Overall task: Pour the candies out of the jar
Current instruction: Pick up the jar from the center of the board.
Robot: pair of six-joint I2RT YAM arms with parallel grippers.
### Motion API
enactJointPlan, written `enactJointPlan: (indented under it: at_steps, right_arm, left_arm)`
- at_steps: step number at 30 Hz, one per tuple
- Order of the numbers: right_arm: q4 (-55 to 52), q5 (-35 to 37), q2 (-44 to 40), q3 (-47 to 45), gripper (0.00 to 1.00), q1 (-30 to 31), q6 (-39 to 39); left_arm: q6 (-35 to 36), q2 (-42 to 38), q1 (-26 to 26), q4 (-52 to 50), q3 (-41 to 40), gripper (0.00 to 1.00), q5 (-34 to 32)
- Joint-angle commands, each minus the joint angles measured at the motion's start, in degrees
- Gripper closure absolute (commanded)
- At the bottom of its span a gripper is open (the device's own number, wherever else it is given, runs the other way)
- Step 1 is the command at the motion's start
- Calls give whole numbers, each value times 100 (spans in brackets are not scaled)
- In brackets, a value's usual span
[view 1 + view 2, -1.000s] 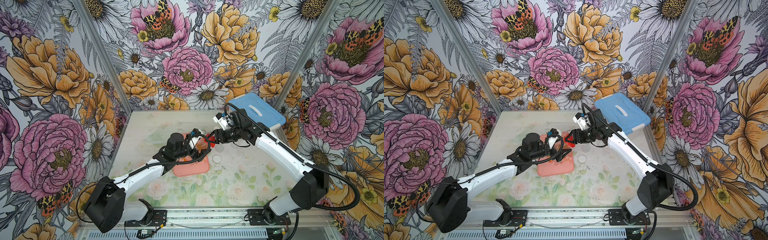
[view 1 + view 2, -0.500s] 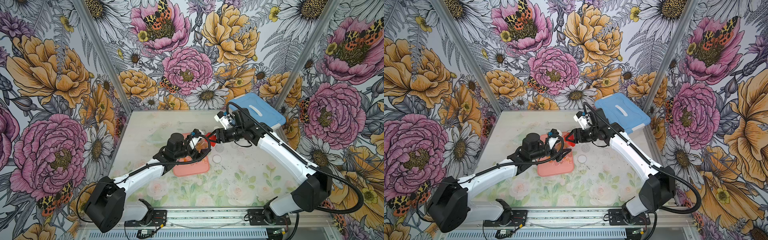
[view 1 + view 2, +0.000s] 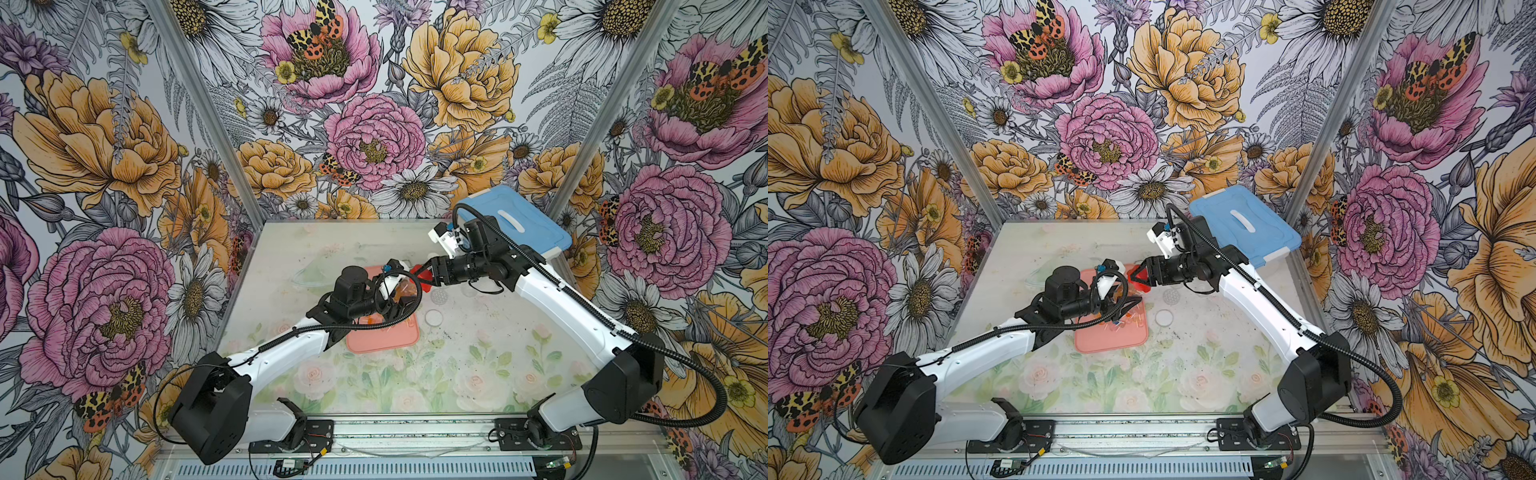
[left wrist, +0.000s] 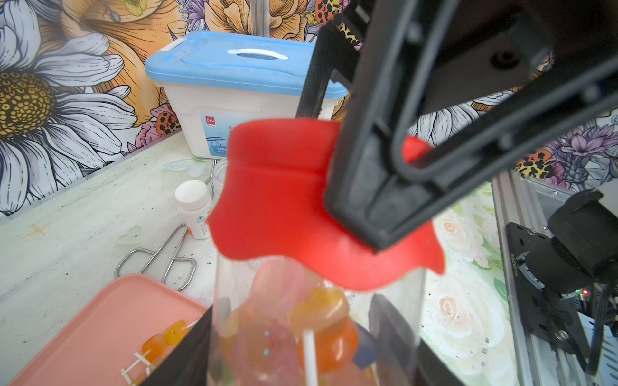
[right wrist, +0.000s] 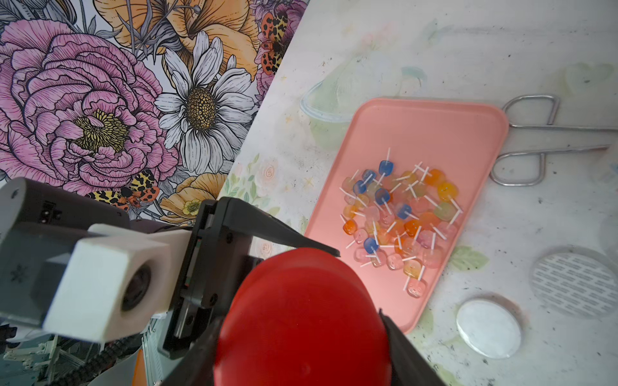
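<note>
A clear jar [image 4: 234, 300] with candies [image 4: 321, 310] inside stands between the fingers of my left gripper [image 4: 311, 364], which is shut on it. In both top views the jar [image 3: 405, 291] [image 3: 1125, 291] is over the far end of the pink tray [image 3: 374, 343]. My right gripper [image 5: 301, 344] is shut on the red lid [image 5: 301, 317], which sits at the jar's mouth [image 4: 277, 194]; whether it is still seated there I cannot tell. Several more candies [image 5: 398, 217] lie in a heap on the tray [image 5: 418, 127].
A blue-lidded white box [image 3: 511, 220] stands at the back right. Metal scissors [image 5: 535, 140] and a small white bottle [image 4: 194, 207] lie beyond the tray. Two round lids [image 5: 488, 327] [image 5: 575, 284] lie on the table to the tray's right.
My left gripper's jaws have closed in from wide open onto the jar. The right gripper has kept its hold on the red lid and barely moved.
</note>
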Motion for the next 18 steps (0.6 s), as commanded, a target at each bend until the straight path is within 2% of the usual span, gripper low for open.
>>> enactJointPlan:
  at_steps: [1,5,7,9,11,12,18]
  right_arm:
    - [3,-263,-48,59,61,6,-59]
    - [12,-237,-35,86,54,7,-35]
    - [12,-143,-65,103,43,6,-13]
    - [19,4,-103,138,31,4,35]
    - [21,192,-135,193,25,-19,135]
    - [38,289,-153,221,23,-34,194]
    - [389,948,-303,137,17,-57,651]
  left_arm:
    - [-177,38,101,68,84,48,-225]
    - [-182,38,92,42,98,61,-260]
    - [-206,43,92,24,107,72,-269]
    - [-241,47,93,15,116,77,-269]
    - [-282,48,95,21,116,95,-285]
    - [-317,43,92,52,100,100,-325]
    - [-549,-131,73,449,-143,100,-644]
